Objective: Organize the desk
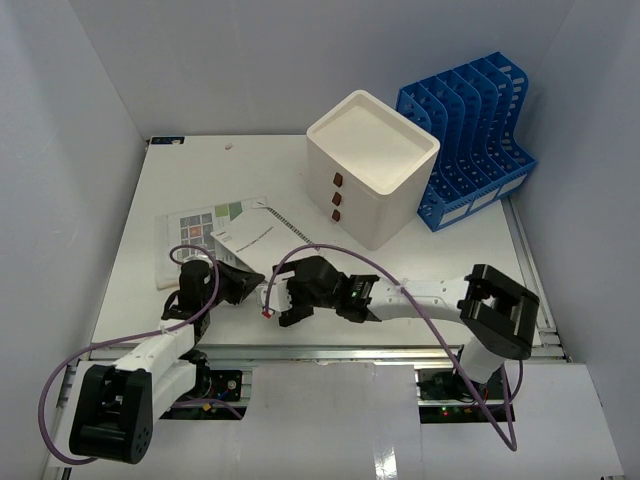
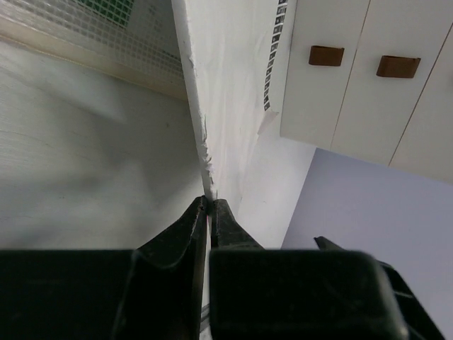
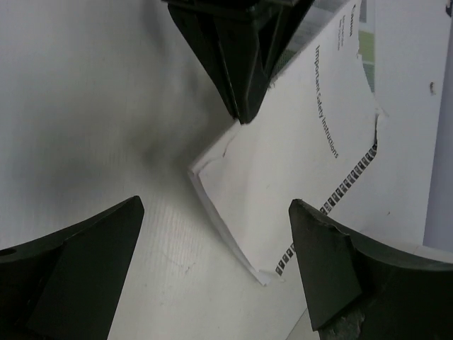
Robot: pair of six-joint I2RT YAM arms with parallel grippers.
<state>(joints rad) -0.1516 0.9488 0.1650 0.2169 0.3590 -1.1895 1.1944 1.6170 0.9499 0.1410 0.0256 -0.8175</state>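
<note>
- My left gripper [image 2: 210,202] is clenched on the near edge of the white booklet [image 1: 250,238]. It seems to be tipping that edge up off the desk [image 1: 200,170], though the view is tight.
- The booklet sits toward the desk's front-left, with its long axis running from back-left to front-right.
- My right gripper [image 3: 212,237] is spread wide and holding nothing, just right of the booklet's near corner and facing it.
- The left arm has the hold, so I'd judge the next lift is its job.

The counter [image 1: 450,265] is smooth matt white, edged with a bare metal rail [image 1: 330,352]. The booklet [image 3: 297,177] is thin matt paper, its edge frayed. The file rack [image 1: 470,140] is blue plastic; the left gripper [image 2: 210,212] is matt black.
</note>
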